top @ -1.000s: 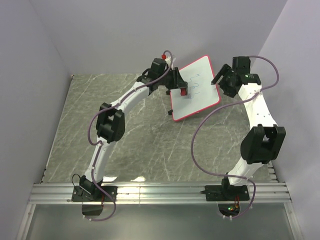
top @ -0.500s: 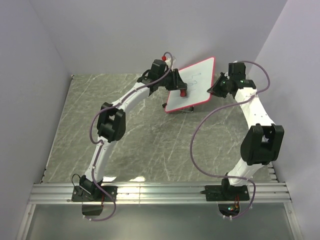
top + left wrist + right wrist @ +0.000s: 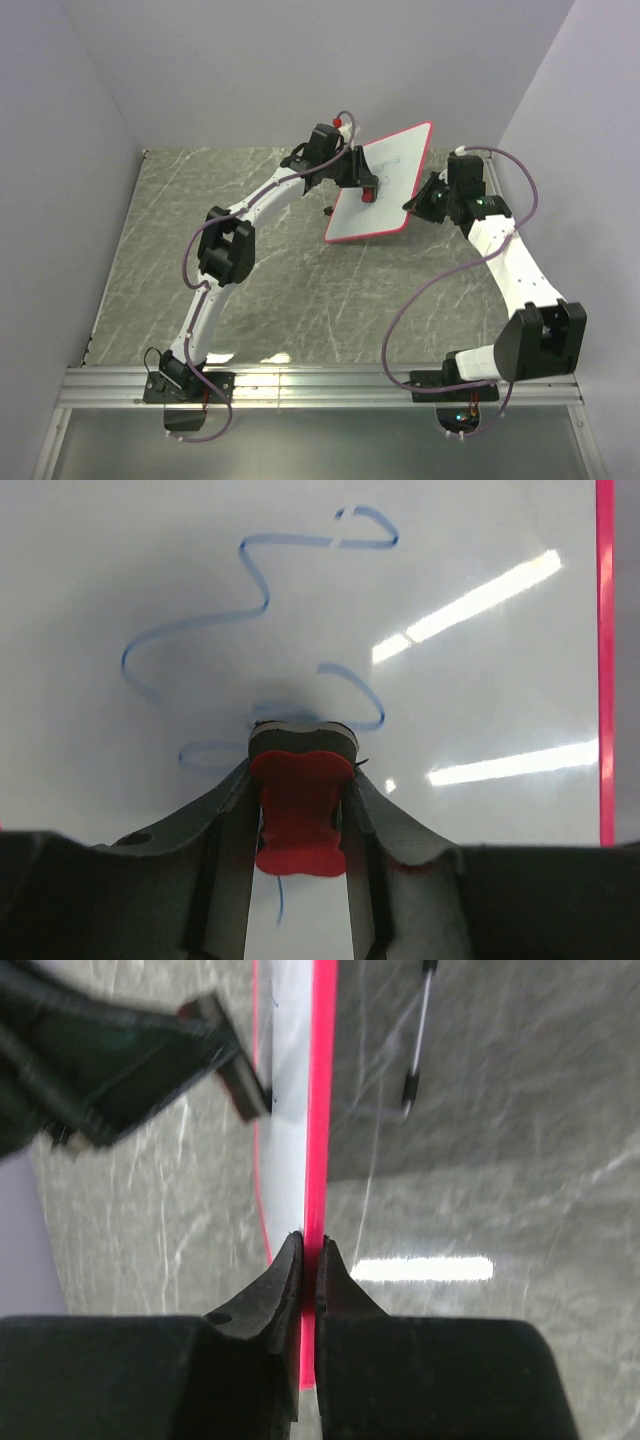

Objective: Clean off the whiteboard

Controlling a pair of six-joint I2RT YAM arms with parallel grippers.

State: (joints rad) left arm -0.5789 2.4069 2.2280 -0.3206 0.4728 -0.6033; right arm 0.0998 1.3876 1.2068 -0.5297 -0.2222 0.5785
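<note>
The whiteboard (image 3: 395, 185), white with a red-pink rim, is held tilted off the table at the back centre. My right gripper (image 3: 422, 203) is shut on its right edge; in the right wrist view the jaws (image 3: 309, 1245) pinch the pink rim (image 3: 320, 1110). My left gripper (image 3: 368, 190) is shut on a small red bone-shaped eraser (image 3: 298, 810), whose dark pad presses on the board's face (image 3: 470, 570). Blue scribbles (image 3: 250, 610) curl across the board above and around the eraser. A short blue line (image 3: 279, 900) shows below it.
The grey marbled table (image 3: 280, 280) lies under the raised board. A thin wire leg with black clips (image 3: 418, 1050) hangs from the board's back. Lilac walls close in left, back and right. An aluminium rail (image 3: 320, 385) runs along the near edge.
My right gripper has shut on the board's right edge and swung nearer. The left gripper has stayed on the board with the eraser.
</note>
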